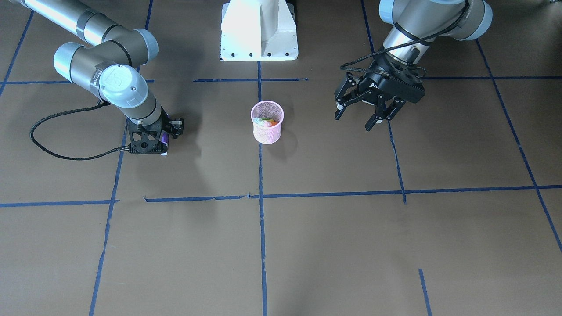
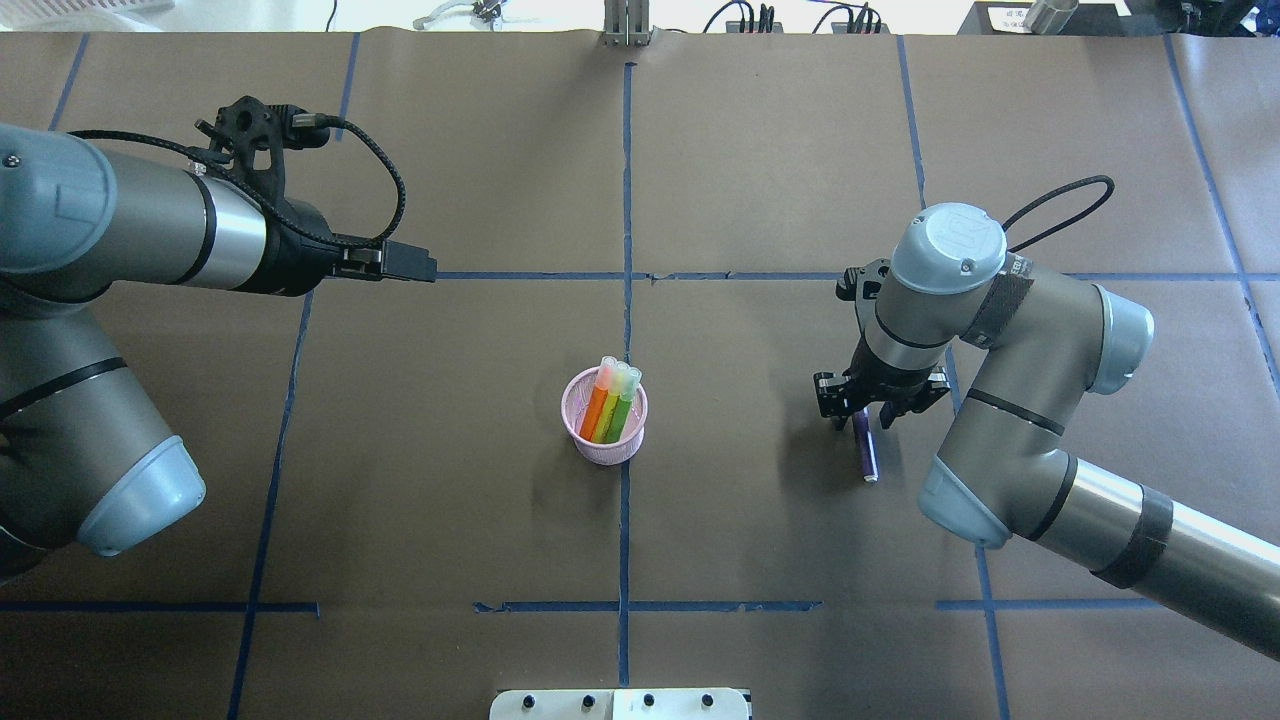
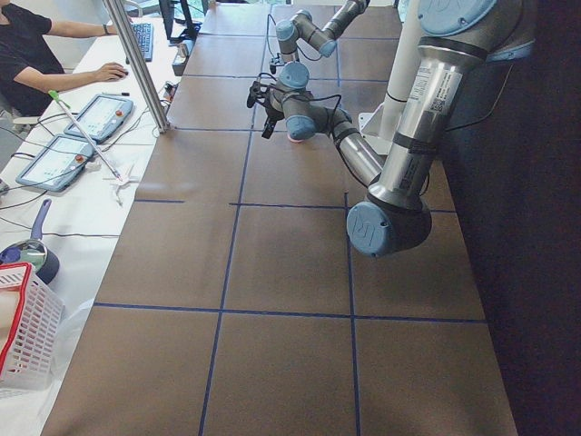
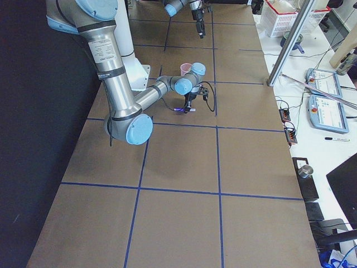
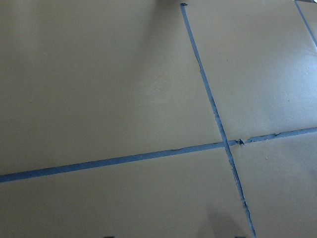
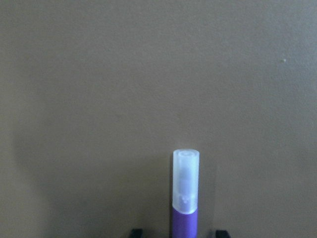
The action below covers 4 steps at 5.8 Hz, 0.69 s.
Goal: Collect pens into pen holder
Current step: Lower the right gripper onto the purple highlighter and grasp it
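Pen holder [image 1: 267,134] on blue-taped brown table [image 1: 351,245]

Joint cap [image 2: 955,235]: perhaps "UR" (blurred logo)

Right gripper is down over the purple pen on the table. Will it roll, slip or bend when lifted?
The slim purple pen with a pale cap looks round and lies flat on the brown table, so a nudge would probably roll it. It looks rigid and likely light. The right gripper straddles it seemingly off-centre, so it may tilt when lifted.
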Tool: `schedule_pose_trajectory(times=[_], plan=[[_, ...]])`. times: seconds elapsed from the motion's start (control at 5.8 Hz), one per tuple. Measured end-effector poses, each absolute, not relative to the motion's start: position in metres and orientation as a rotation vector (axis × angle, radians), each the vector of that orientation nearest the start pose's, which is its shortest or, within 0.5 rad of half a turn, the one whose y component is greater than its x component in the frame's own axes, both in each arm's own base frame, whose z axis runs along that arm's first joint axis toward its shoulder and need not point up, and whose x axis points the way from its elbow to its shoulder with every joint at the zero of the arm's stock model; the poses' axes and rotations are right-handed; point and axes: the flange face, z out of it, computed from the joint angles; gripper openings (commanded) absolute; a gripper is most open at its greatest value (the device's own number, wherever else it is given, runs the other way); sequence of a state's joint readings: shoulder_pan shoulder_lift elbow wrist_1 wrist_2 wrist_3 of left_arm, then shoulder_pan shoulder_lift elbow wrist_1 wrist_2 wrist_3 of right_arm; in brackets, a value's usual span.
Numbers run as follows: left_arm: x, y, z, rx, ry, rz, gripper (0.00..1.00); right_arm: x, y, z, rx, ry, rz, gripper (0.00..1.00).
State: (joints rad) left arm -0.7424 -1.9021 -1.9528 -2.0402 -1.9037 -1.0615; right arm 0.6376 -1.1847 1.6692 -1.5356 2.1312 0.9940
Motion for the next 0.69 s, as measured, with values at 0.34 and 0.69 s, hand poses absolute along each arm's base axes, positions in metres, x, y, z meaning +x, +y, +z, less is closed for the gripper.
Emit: schedule_pose_trajectory(times=[0.34,0.69], plan=[[0.344,-0.453,0.251,0.448,1.119,-0.007,0.86,-0.461,-0.444,0.395,-0.163,-0.735,-0.088,0.00],[0.344,-0.452,0.251,0.448,1.119,-0.007,0.87,-0.455,-0.446,0.383,-0.150,-0.756,-0.088,0.00]])
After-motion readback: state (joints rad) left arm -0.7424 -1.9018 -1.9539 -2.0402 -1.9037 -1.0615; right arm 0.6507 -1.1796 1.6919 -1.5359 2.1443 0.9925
